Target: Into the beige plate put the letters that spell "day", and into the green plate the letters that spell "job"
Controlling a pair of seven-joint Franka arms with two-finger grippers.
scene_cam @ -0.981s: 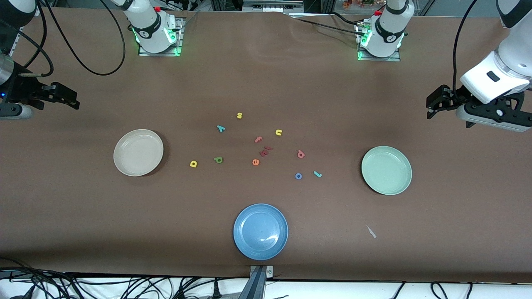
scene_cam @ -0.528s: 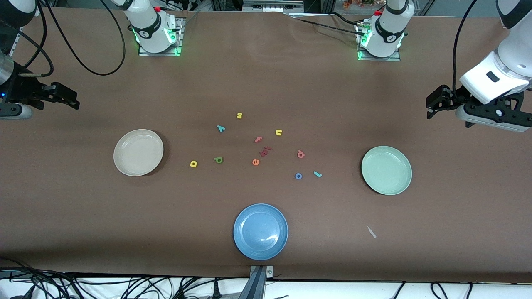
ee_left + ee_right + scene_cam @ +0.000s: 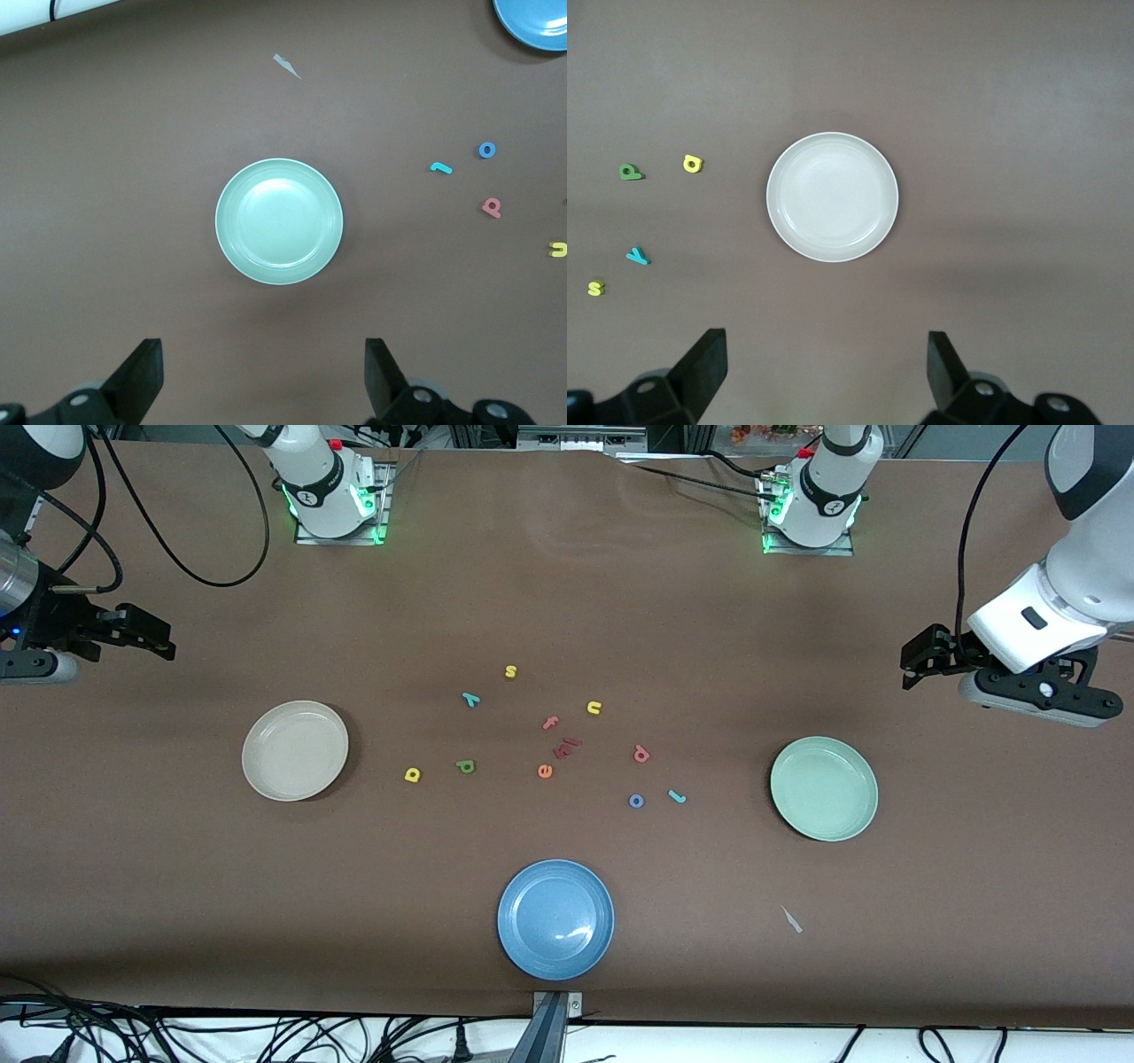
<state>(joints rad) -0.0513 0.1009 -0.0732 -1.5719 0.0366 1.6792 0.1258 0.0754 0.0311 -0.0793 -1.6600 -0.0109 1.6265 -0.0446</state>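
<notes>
The beige plate [image 3: 295, 750] [image 3: 832, 197] lies bare toward the right arm's end, the green plate [image 3: 824, 788] [image 3: 279, 221] bare toward the left arm's end. Between them lie green "d" [image 3: 466, 766] [image 3: 630, 172], yellow "a" [image 3: 412, 775] [image 3: 693, 163], teal "y" [image 3: 470, 699] [image 3: 638, 257], teal "j" [image 3: 677, 796] [image 3: 440, 167], blue "o" [image 3: 636, 801] [image 3: 487, 150] and red-pink "b" [image 3: 641, 754] [image 3: 492, 207]. My left gripper [image 3: 917, 660] [image 3: 263, 381] hangs open over bare table by the green plate. My right gripper [image 3: 159, 642] [image 3: 827, 376] hangs open by the beige plate.
A blue plate [image 3: 555, 919] lies near the front edge. Other letters sit among the task's: yellow "s" [image 3: 510, 671], yellow "u" [image 3: 594, 708], pink "f" [image 3: 551, 723], orange "e" [image 3: 545, 771], dark red pieces [image 3: 565, 747]. A small grey scrap [image 3: 791, 919] lies nearer the front camera than the green plate.
The left gripper has sunk a little and the right has hardly moved, both still open. Plates and letters have not moved.
</notes>
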